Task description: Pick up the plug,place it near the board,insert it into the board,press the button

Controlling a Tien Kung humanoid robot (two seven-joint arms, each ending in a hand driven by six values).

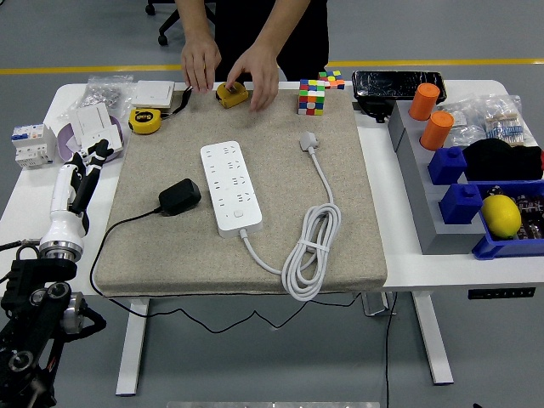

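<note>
A black plug adapter [179, 196] lies on the beige mat [357, 246], its black cable trailing off the mat's left front edge. Just right of it lies the white power strip [230, 187], with its button [240, 216] near its front end. The strip's white cord coils at the front right and ends in a white plug [308, 140]. My left hand [88, 172] hovers over the table's left edge, left of the mat and apart from the adapter, fingers relaxed and empty. My right arm is out of view.
A person at the far side has both hands on the mat's back edge, one on a yellow tape measure [231, 93]. Another tape measure [145, 121], a Rubik's cube [312, 96], white boxes [92, 126] and blue bins [501, 246] with a yellow ball [501, 214] surround the mat.
</note>
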